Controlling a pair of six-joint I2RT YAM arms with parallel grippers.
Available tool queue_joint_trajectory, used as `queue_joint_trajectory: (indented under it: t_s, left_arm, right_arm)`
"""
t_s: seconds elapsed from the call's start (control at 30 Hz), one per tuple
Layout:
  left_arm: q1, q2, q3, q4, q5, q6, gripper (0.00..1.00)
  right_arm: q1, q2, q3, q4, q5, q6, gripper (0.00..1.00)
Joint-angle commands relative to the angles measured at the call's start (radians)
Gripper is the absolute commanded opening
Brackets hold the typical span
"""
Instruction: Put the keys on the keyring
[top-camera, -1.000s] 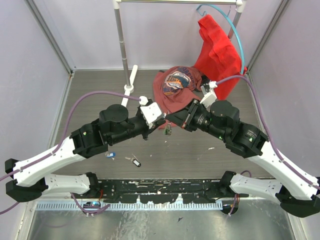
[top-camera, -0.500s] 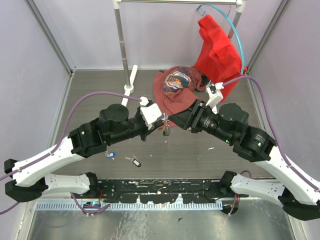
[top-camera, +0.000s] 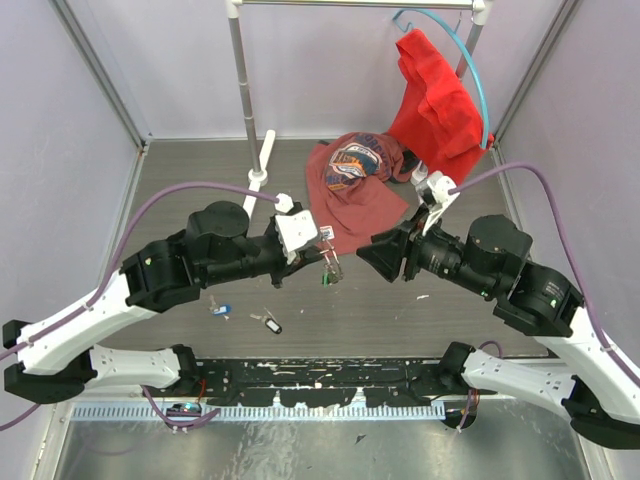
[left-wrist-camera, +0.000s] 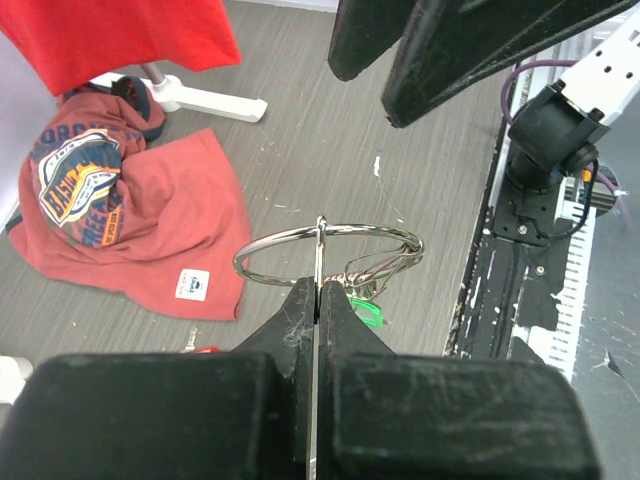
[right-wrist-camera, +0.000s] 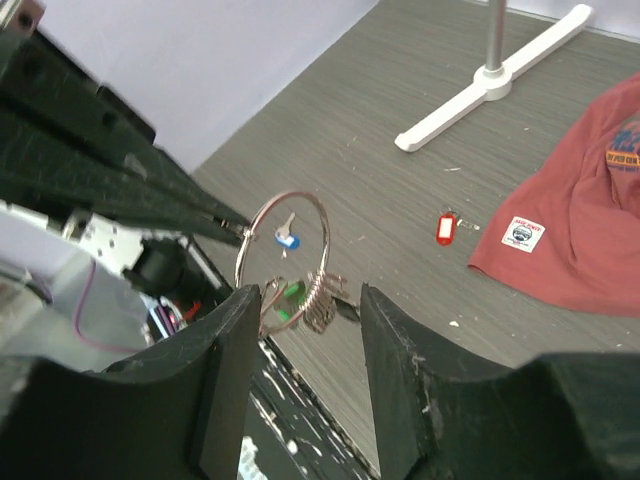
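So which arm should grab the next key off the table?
Probably the right: the right tool is open and empty, while the left tool is shut on the keyring. The loose keys lie toward the left, though.

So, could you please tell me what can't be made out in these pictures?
- Number of keys on the keyring: bunched together in both wrist views, tiny from above.
- The red tag: mostly hidden by the left claw in the left wrist view.
- Shapes of the loose keys: too small, top view.
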Motion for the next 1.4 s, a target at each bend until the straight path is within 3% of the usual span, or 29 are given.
queue_joint_trajectory:
  t_s: [0.0,0.13,0.37,0.47,0.6,0.7,0.87,1.07,1.37]
  left_arm:
    - [0.002,-0.003,0.057,-0.031,0.059,0.002,0.00]
    - [0.002,0.004,0.086,-0.065,0.091,0.001,0.00]
    - [0.002,0.005,0.099,-0.089,0.098,-0.005,0.00]
    - [0.002,-0.007,0.090,-0.081,0.087,-0.008,0.00]
    - [0.002,-0.022,0.086,-0.079,0.064,-0.005,0.00]
    - [0.001,-0.029,0.078,-0.074,0.040,0.007,0.00]
    - [0.001,-0.035,0.047,-0.034,-0.011,0.026,0.00]
    - [0.002,-0.039,0.034,-0.008,-0.030,0.044,0.00]
    - [0.002,-0.033,0.028,0.019,-0.033,0.064,0.00]
  right_arm:
    - [0.003,0.000,0.070,-0.060,-0.159,-0.233,0.49]
    - [0.003,-0.017,0.084,-0.067,-0.210,-0.303,0.53]
    - [0.003,-0.125,-0.045,0.086,-0.148,-0.384,0.59]
    - [0.003,-0.116,-0.027,0.118,-0.101,-0.291,0.52]
    - [0.003,0.003,0.133,-0.006,-0.057,-0.046,0.39]
    - [0.003,0.069,0.179,-0.064,-0.078,0.154,0.46]
    - [0.003,0.074,0.118,-0.017,-0.069,0.395,0.54]
    - [0.003,0.113,0.094,0.023,-0.131,0.504,0.56]
    - [0.003,0.139,0.057,0.066,-0.100,0.545,0.52]
